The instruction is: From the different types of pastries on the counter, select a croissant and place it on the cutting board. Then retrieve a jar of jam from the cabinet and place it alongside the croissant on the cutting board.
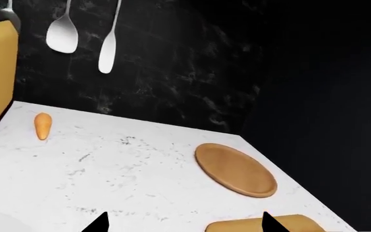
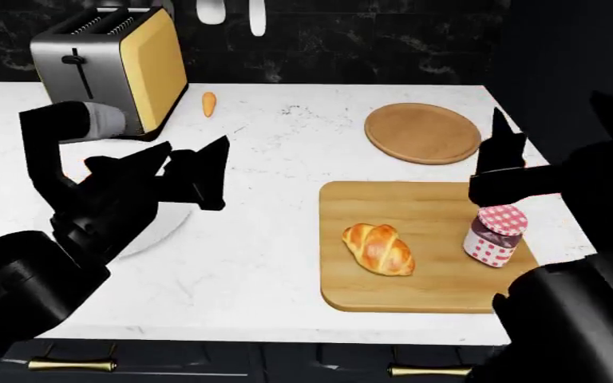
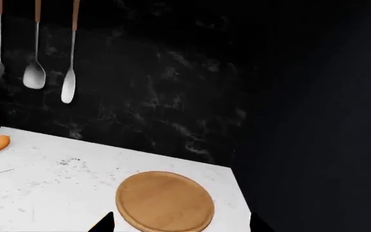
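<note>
Resting side by side on the cutting board (image 2: 434, 291), croissant (image 2: 378, 248) and jar of jam (image 2: 494, 235) look done; my right tool (image 2: 498, 152) hangs wide and empty above.

The middle of the desk (image 2: 274, 239) lies bare between the left tool (image 2: 195, 171) and the cutting board (image 2: 424, 295). The board's near left corner is free; the croissant (image 2: 378, 248) and jam jar (image 2: 495, 234) fill its middle and right. The right tool (image 2: 498, 144) hangs just above the jar. A round plate (image 2: 423, 132), a toaster (image 2: 115, 68) and a carrot (image 2: 208, 104) line the back.
</note>
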